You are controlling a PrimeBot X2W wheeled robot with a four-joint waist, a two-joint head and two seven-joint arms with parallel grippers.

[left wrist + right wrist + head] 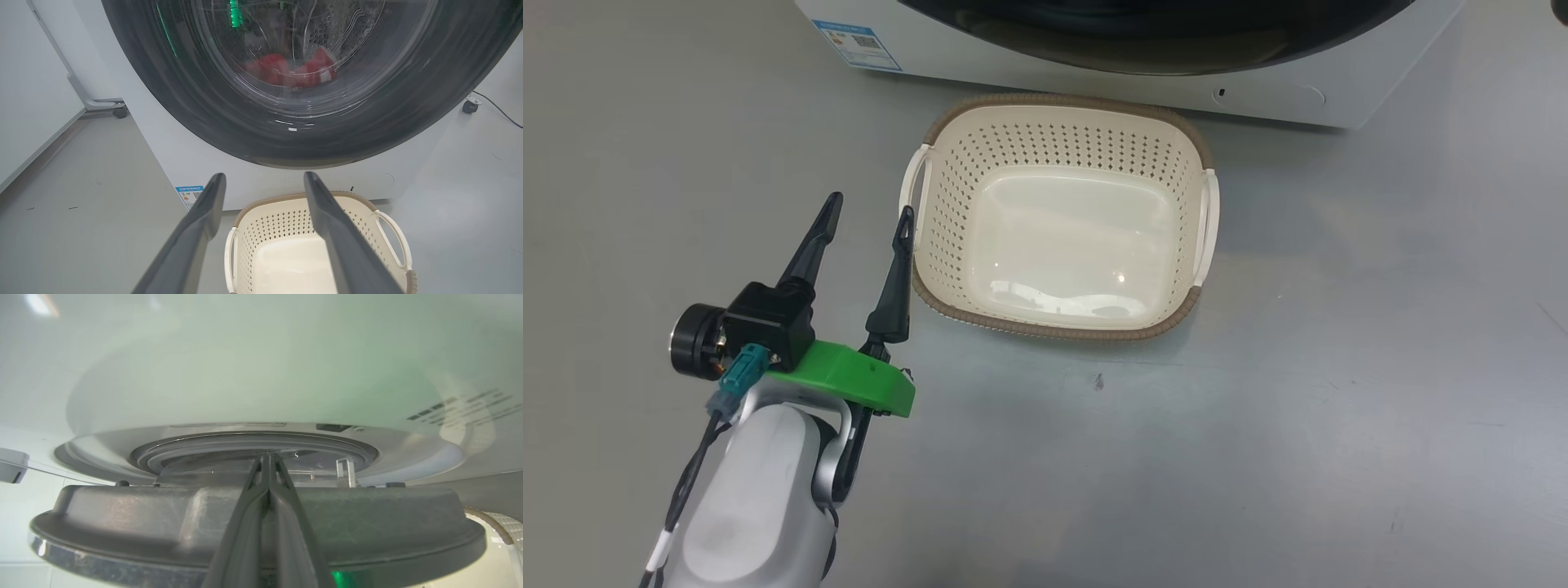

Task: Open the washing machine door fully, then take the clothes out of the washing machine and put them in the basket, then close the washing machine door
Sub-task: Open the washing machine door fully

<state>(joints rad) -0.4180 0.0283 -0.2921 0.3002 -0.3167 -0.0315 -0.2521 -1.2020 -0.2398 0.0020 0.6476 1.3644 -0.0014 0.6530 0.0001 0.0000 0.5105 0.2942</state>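
The washing machine (980, 57) has its door (184, 102) ajar with red clothes (294, 71) behind the glass, the basket (947, 212) lies long-side across the floor (1339, 408) before it, just right of the wide-open, empty left pincer (869, 208), and the right pincer (267, 457), closed on nothing, points over the door's inner side.

Glossy black ring w/ clear glass on washing machine door (204, 110), clothes (271, 69) red cloth behind door, basket (947, 212) smooth cream plastic below door, floor (1339, 425) matt grey.
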